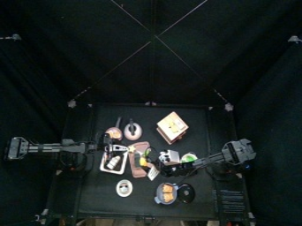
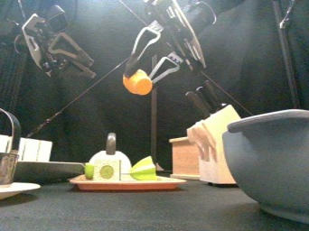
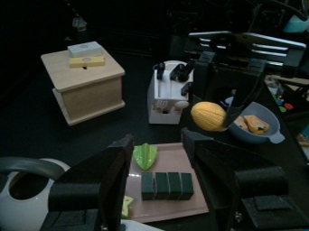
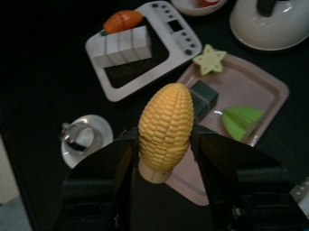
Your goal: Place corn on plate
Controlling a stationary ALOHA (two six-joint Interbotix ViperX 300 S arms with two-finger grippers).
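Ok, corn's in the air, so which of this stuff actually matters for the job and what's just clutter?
For the job:
corn
right gripper, shut on it
pink plate underneath

Lying about:
wooden box
grey bowl
white kettle
yellow star
green leaf
left gripper, open and empty

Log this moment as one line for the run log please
right end effector: shut on corn, above plate | left end effector: open, idle | corn not yet placed
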